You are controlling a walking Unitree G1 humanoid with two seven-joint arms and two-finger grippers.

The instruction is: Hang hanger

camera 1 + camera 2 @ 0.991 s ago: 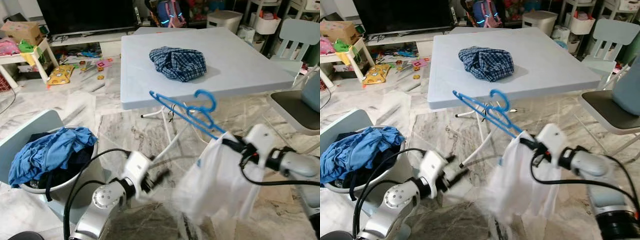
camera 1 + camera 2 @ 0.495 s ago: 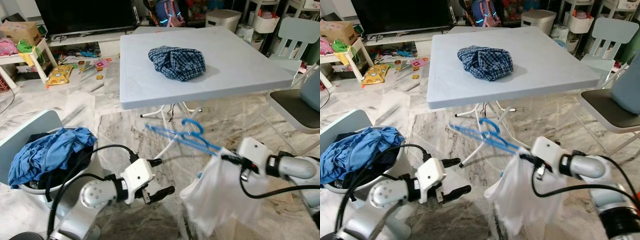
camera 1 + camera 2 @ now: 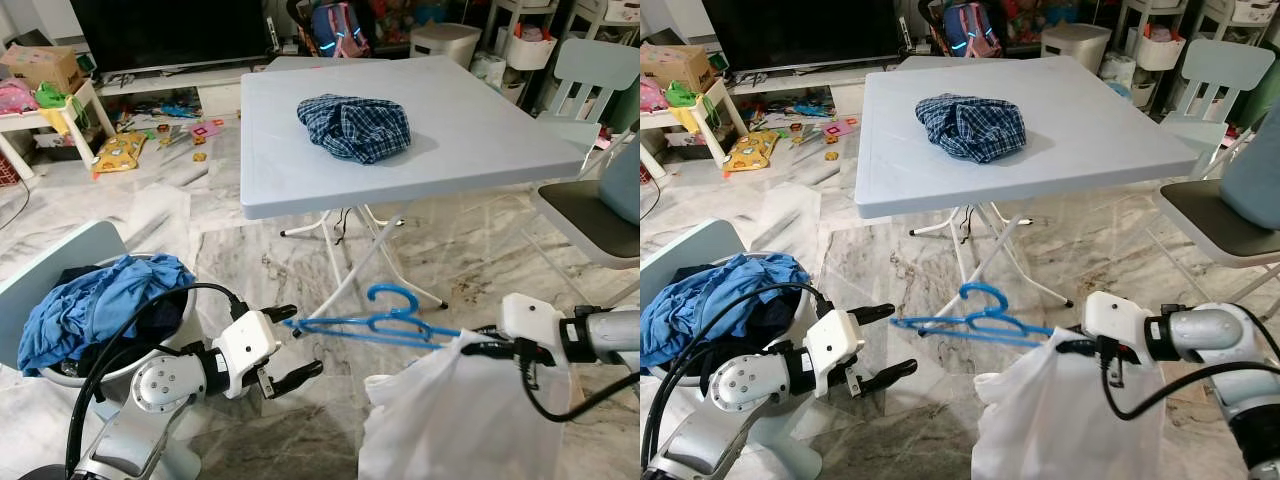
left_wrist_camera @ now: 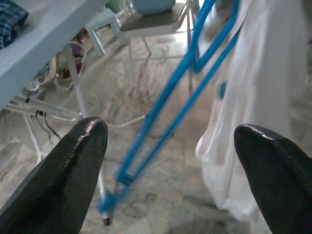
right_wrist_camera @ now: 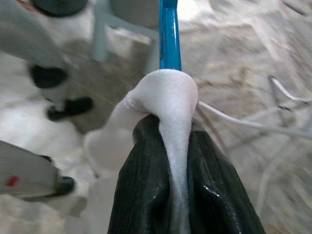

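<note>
1. The right gripper [image 5: 168,161], at about four o'clock in the head views, pinches a white cloth garment [image 3: 455,420] around one end of the blue plastic hanger [image 3: 375,325], so the hanger juts out level above the floor.
2. The left gripper [image 3: 290,345], at seven o'clock, holds its fingers spread wide beside the hanger's free tip, seemingly ready to steady it.
3. A checked shirt [image 3: 355,125] lies on the pale blue table [image 3: 500,135] at twelve o'clock.

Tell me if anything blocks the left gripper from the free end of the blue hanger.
Nothing visible does. The left gripper is open, with the blue hanger tip lying just between its fingers. The right gripper pinches the far end through the white garment.
</note>
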